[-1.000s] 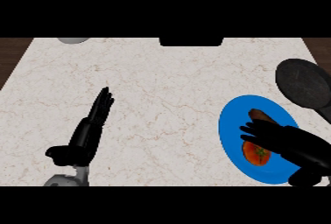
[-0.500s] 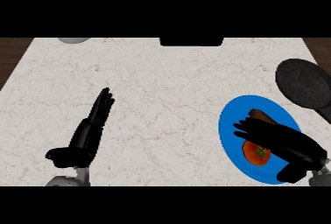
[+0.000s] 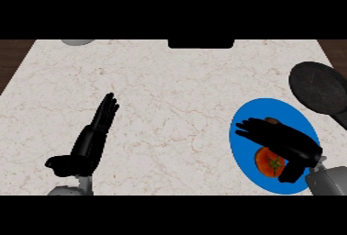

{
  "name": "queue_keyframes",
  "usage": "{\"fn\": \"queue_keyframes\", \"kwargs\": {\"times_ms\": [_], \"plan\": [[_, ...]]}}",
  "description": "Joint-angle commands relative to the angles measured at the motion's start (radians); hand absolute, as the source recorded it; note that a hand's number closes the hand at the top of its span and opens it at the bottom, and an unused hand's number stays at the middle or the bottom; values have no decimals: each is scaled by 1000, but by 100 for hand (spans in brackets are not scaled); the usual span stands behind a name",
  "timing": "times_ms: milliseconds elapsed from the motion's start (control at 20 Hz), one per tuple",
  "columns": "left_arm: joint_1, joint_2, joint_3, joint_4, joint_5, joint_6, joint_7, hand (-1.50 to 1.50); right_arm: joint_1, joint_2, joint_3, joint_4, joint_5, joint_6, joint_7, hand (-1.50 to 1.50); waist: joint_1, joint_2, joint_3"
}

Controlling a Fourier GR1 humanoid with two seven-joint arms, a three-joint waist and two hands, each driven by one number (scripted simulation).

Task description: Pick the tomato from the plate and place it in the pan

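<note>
Right hand (image 3: 281,142): fingers spread, unclosed, over your plate (image 3: 244,137).
Tomato (image 3: 269,162): beside its palm.
Pan (image 3: 318,87): beyond, further right.
Left hand (image 3: 92,137): flat, resting.

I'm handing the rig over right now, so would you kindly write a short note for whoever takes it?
Right hand: above the blue plate, fingers open beside the tomato, not gripping it.
Left hand: open, resting on the counter at the left.
Tomato: on the plate.
Pan: at the right edge, beyond the plate.
Done: reach only.
Left: grasp, lift, place in pan.
</note>
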Motion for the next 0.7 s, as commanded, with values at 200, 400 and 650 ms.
{"fn": "queue_keyframes", "kwargs": {"times_ms": [200, 400, 650], "plan": [[18, -16, -13, -15, -35, -3, -17, 0, -54, -13, 47, 147, 158, -148, -123, 150, 2, 0, 0], [-41, -18, 23, -18, -27, 1, 62, 0, -51, 19, 33, 177, 203, -203, -129, 150, 0, 0, 0], [-24, -66, -17, -21, -77, 49, 55, 0, -50, 62, -13, 165, 176, -252, -142, 150, -2, 0, 0]]}}
